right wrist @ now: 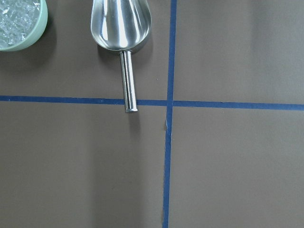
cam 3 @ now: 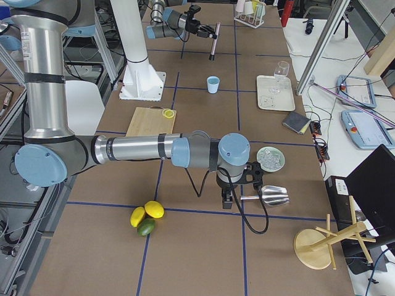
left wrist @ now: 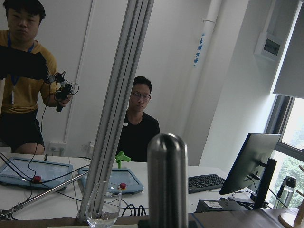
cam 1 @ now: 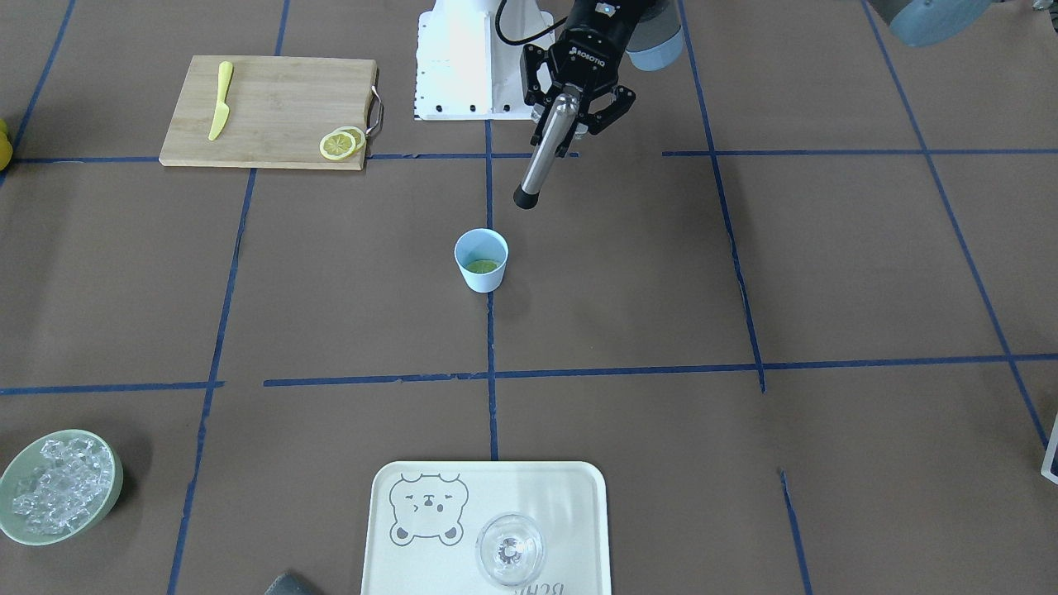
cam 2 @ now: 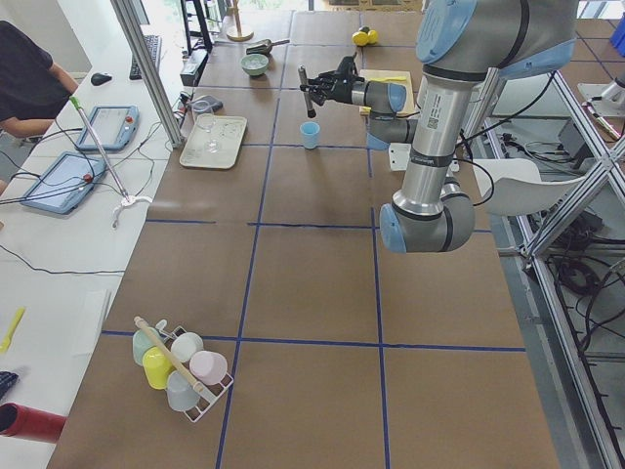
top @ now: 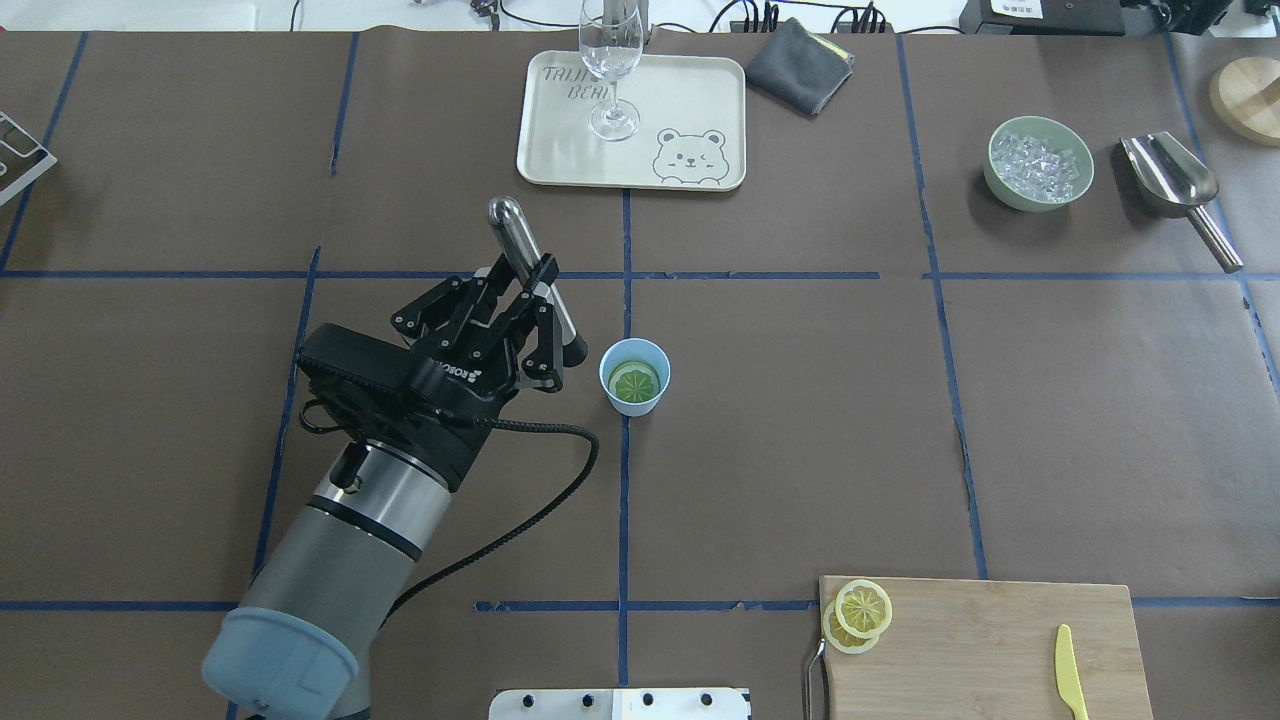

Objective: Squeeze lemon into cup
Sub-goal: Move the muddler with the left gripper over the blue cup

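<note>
The pale blue cup [top: 634, 362] stands at the table's middle with a lemon slice [top: 634, 381] lying flat inside; both also show in the front view, the cup [cam 1: 481, 277] and the slice [cam 1: 483, 266]. My left gripper [top: 535, 288] is shut on a steel muddler [top: 512, 228] with a black tip [cam 1: 526, 197], held tilted. The tip hangs above the table just beside the cup, not inside it. My right gripper [cam 3: 232, 198] shows only in the exterior right view, over the scoop's handle, and it is open.
Two more lemon slices [top: 862, 610] and a yellow knife [top: 1070, 672] lie on the wooden cutting board [top: 980, 640]. A tray [top: 690, 100] holds a clear glass [top: 610, 60]. A green bowl of ice [top: 1038, 163], a metal scoop [top: 1170, 175] and a grey cloth [top: 798, 65] lie at the far side.
</note>
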